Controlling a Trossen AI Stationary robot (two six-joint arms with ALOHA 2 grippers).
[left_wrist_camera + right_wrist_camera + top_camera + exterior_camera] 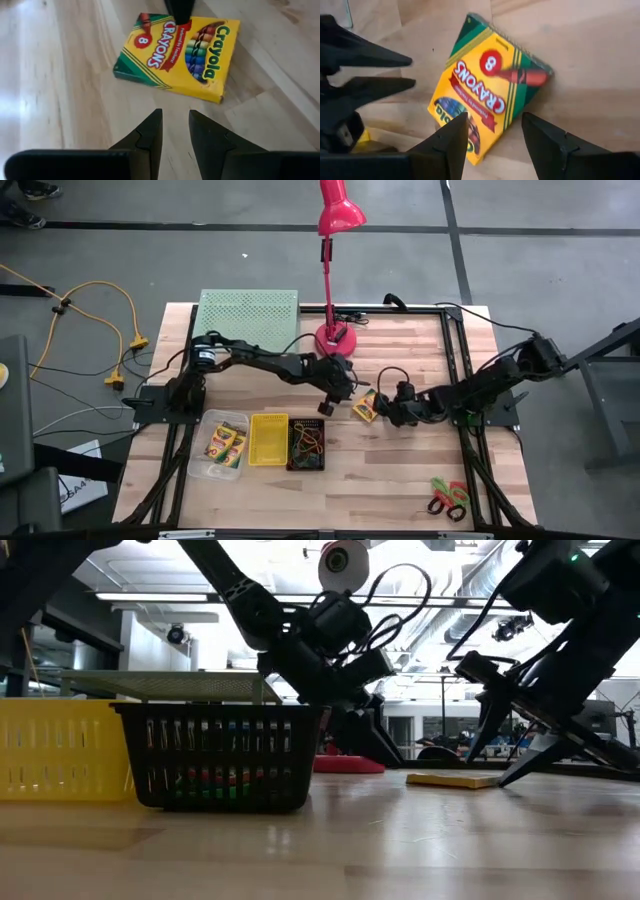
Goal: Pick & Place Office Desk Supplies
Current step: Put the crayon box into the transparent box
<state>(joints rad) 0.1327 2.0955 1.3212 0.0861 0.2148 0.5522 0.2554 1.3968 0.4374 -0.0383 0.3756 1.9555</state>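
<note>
One yellow crayon box [365, 408] lies flat on the table between my two grippers; it also shows in the left wrist view [175, 50] and the right wrist view [490, 95]. My left gripper [326, 407] hovers just left of it, fingers a little apart [175, 114], touching nothing. My right gripper [384, 409] comes from the right, open [495, 120], slanting down over the box. Two more crayon boxes [226, 445] lie in the clear bin [206, 464]. Coloured loops [306, 442] sit in the black mesh bin [306, 465]. The scissors [448, 498] lie near the front right. My right gripper has one fingertip [180, 17] standing over the box's end with the word "Crayola", and the other fingertip [512, 776] is down by the table beside the box. I cannot tell whether either one touches it. The box [452, 780] lies flat on the table.
The yellow bin [268, 440] stands between the clear and mesh bins. The red lamp's base [333, 338] is just behind my left gripper, and the green perforated rack [248, 310] sits at the far left. Bare wood stretches between the bins and the scissors.
</note>
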